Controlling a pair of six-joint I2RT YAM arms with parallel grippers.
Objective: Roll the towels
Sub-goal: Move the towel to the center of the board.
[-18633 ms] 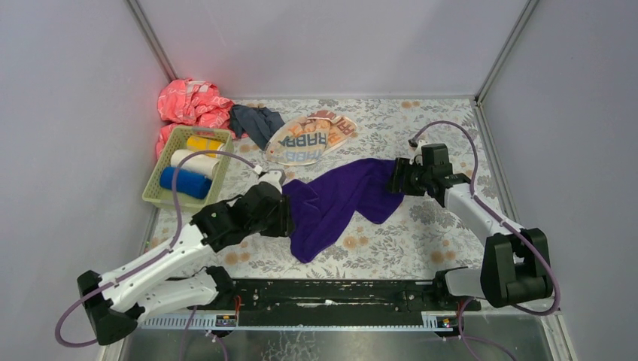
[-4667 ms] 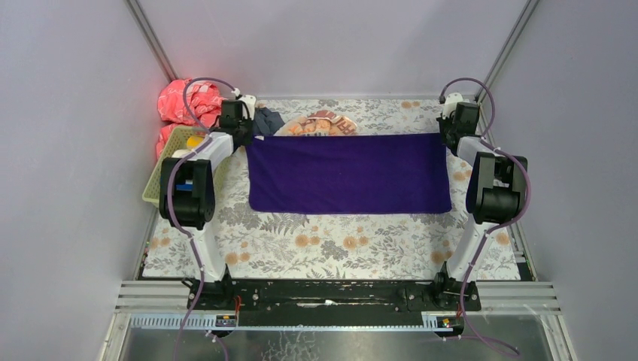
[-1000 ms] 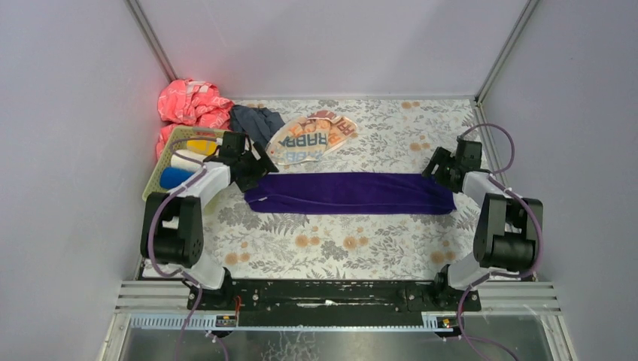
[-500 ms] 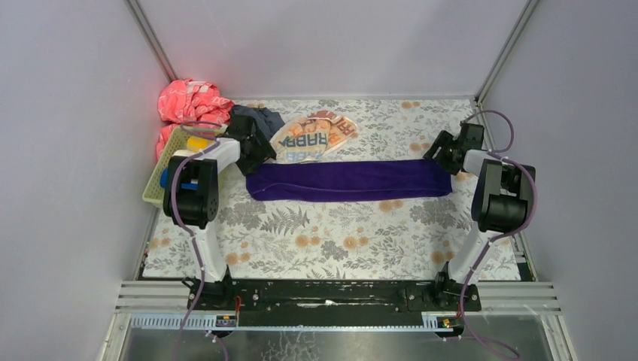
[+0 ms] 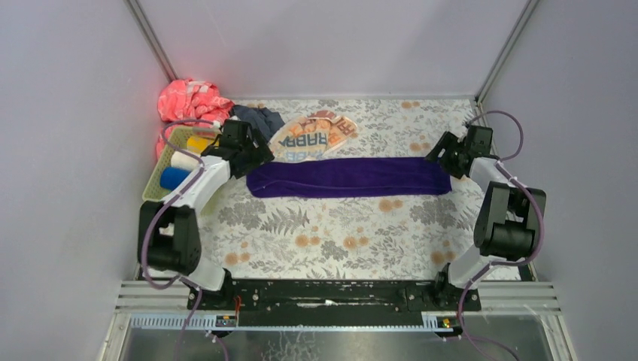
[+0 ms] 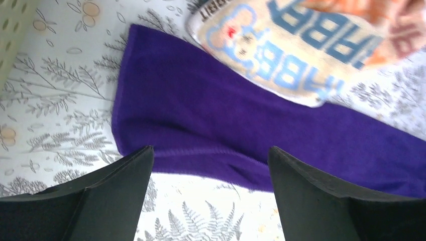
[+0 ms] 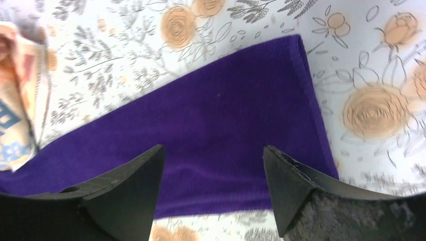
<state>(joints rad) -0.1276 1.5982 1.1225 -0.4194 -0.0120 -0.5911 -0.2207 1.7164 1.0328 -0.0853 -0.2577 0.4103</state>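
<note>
Now the purple towel (image 5: 350, 176), earlier spread flat, lies folded narrow; left fingers (image 6: 105, 196) and right fingers (image 7: 306, 196) gape, seemingly empty.

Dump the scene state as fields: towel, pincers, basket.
purple towel: folded into a long flat strip, not yet rolled
left pincer: open, over strip's left end
right pincer: open, over strip's right end
RABBIT towel: behind strip, meeting its far edge
basket: far left, holds yellow roll, white roll, blue roll
dark towel: crumpled, back left
</note>
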